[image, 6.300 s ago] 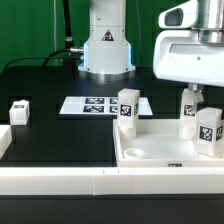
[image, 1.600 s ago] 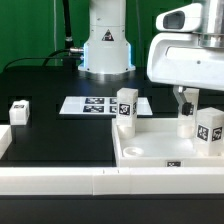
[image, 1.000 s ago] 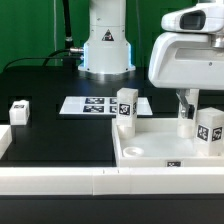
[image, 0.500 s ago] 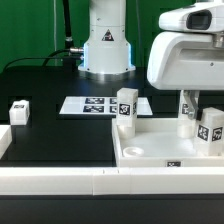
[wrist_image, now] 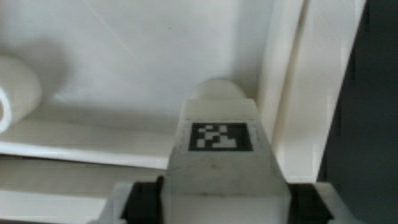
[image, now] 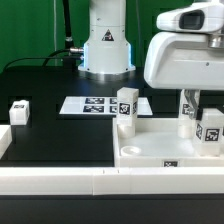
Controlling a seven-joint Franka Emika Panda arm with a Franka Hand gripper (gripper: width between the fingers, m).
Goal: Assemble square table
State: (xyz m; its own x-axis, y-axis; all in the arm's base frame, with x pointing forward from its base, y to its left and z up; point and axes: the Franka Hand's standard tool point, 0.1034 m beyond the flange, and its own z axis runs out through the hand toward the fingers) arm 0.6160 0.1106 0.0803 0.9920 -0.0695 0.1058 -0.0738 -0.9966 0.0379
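Gripper was down over the tabletop, at its near side on the exterior view's right. The wrist view showed it clamped on the held leg, fingers snug on both flanks. That leg hung close beside the raised rim, tag up to the camera, with a round socket a little way off. Whether its tip touched the tray floor, I couldn't tell.

The second leg stood just behind the held one, farther from the exterior view's right edge. The third leg stood upright at the tabletop's far corner on the exterior view's left, inside the rim. The fourth leg sat well apart on the black table, far over on the left.

By my read it was well along. Two legs looked seated, so two were left to fit, starting with this one into its corner socket.
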